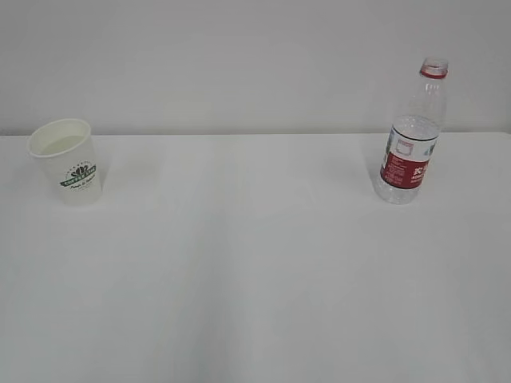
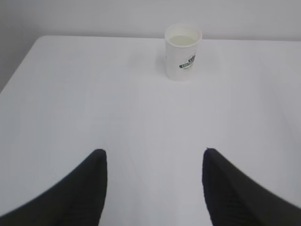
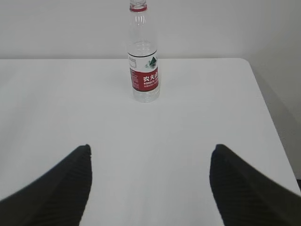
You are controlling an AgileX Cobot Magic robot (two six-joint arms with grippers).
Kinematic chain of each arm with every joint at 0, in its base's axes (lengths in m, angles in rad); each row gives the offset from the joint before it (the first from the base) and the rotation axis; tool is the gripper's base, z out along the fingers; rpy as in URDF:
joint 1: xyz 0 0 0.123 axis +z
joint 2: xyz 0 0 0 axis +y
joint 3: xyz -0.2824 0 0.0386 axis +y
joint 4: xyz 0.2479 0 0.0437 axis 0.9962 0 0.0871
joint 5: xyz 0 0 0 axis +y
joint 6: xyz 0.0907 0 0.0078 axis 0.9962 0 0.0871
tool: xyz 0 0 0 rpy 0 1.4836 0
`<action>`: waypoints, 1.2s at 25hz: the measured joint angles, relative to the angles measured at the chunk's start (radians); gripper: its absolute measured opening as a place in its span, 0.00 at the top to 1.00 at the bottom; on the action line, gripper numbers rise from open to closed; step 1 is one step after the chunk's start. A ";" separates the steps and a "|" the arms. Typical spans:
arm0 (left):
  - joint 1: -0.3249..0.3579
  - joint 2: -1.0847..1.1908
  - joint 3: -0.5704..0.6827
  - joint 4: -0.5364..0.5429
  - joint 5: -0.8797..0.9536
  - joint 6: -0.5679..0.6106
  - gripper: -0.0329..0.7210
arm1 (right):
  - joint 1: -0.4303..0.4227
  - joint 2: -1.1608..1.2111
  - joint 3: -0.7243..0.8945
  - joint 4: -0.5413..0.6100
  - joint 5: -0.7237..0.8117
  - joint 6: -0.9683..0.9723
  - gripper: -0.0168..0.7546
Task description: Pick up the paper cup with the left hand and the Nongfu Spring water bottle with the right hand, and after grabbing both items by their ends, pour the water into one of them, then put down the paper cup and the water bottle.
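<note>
The white paper cup (image 1: 67, 162) with a dark green logo stands upright at the back left of the table, and it shows far ahead as the cup (image 2: 183, 52) in the left wrist view. The clear Nongfu Spring water bottle (image 1: 413, 136), red label and red neck ring, stands upright at the back right; the right wrist view has the bottle (image 3: 143, 61) straight ahead. My left gripper (image 2: 154, 153) is open with bare table between its fingers, far short of the cup. My right gripper (image 3: 150, 148) is open and empty, well short of the bottle. Neither arm shows in the exterior view.
The white table (image 1: 255, 271) runs back to a plain white wall. Its left edge (image 2: 19, 66) shows in the left wrist view and its right edge (image 3: 265, 103) in the right wrist view.
</note>
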 joint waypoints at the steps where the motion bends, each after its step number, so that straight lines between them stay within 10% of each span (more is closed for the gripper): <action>1: 0.000 0.000 0.006 0.000 0.005 0.000 0.34 | 0.000 0.000 0.000 0.000 0.002 0.000 0.22; 30: 0.000 0.000 0.146 -0.013 -0.018 0.000 0.38 | 0.000 0.000 0.019 0.000 0.147 -0.001 0.30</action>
